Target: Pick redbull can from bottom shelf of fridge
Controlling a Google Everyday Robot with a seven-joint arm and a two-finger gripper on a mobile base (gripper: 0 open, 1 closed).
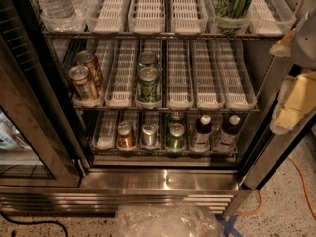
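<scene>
The redbull can stands upright at lower centre, on the bottom shelf of the fridge, between a copper-brown can and a green can. The gripper hangs at the right edge, well apart from it; it is spread open

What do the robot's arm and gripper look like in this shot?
The gripper is at the right edge of the view, beside the fridge. It shows as blocky pale-yellow and cream pieces with a tan piece above them, attached to a rounded light-grey housing near the top right corner. No cables, markings or sleeve show on it.
</scene>
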